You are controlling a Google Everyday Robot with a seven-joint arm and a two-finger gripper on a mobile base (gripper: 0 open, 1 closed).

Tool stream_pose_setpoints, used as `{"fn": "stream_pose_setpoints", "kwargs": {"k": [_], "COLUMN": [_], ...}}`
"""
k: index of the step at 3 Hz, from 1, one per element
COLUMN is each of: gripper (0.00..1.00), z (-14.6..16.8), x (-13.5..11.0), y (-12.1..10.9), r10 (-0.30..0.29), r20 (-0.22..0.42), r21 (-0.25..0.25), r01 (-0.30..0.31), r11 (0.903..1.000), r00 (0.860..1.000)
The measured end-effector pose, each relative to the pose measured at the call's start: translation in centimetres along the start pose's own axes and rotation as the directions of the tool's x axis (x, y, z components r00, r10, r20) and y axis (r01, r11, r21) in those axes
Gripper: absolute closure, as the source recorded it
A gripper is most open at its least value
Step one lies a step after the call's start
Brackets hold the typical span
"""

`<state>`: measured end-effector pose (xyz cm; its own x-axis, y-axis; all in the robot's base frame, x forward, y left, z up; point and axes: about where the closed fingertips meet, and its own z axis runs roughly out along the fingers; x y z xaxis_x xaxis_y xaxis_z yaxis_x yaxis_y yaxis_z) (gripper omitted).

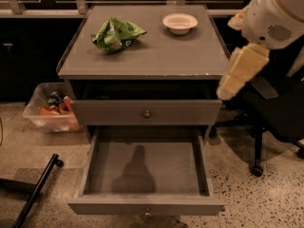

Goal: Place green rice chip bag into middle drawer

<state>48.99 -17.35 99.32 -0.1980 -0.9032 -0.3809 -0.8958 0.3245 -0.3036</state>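
Observation:
The green rice chip bag (118,34) lies crumpled on the left half of the grey cabinet top (156,56). The middle drawer (175,170) is pulled out wide below, its flat grey bottom bare, its knob at the front edge. My arm (242,70) shows, as white and cream segments at the upper right, beside the cabinet's right edge. My gripper is in view, and nothing touches the bag.
A white bowl (180,23) stands on the back right of the cabinet top. A shut grey knobbed drawer front (118,113) sits above the open drawer. A clear bin of items (50,110) is on the floor at left, a black chair (280,113) at right, and a black bar (35,194) at lower left.

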Motion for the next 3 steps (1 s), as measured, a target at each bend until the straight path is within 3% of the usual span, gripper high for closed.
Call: {"fn": "stream_pose_setpoints", "kwargs": {"k": [1,2,3], "gripper": [0.00,0.00,0.00], "z": [3.3,2.7,2.7], "x": [-6.6,-7.6,-7.6], "y": [-3.2,-4.9,-4.9], "r10": [0.090,0.142,0.142], "r20": [0.176,0.231,0.231], "r21": [0.031,0.084,0.084], "r01": [-0.097,-0.165,-0.165], "r11": [0.9948,0.9828,0.9827], "r00": [0.980,0.963,0.963]}}
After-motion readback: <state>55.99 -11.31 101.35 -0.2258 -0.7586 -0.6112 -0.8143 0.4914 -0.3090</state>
